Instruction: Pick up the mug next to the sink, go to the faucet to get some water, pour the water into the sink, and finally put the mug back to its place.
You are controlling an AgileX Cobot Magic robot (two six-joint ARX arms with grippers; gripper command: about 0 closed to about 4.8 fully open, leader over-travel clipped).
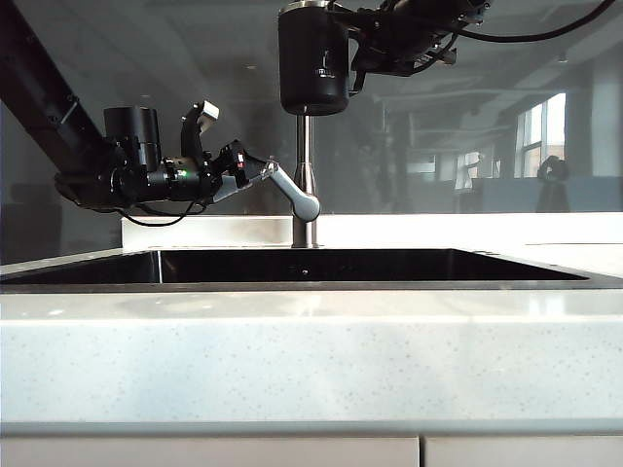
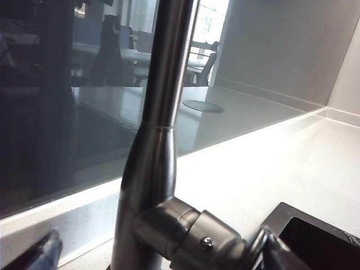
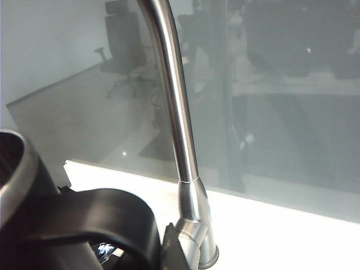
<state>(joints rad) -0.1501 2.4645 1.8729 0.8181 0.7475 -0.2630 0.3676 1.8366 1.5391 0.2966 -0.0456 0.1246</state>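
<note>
The right gripper (image 1: 365,49) pinches the matte black steel-rimmed mug (image 1: 313,60) by its handle in front of the brushed-steel faucet (image 1: 305,185); the left gripper (image 1: 255,173), spread wide, straddles its lever (image 1: 292,193).

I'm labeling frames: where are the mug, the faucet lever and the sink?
mug (image 1: 313,63), exterior view, black side wall.
lever (image 1: 292,191), exterior view, middle of the angled handle.
sink (image 1: 321,285), exterior view, front steel rim.

The mug (image 1: 313,60) is hanging above the sink (image 1: 292,267), before the faucet (image 1: 305,180), its lever (image 1: 292,190) jutting left.
</note>
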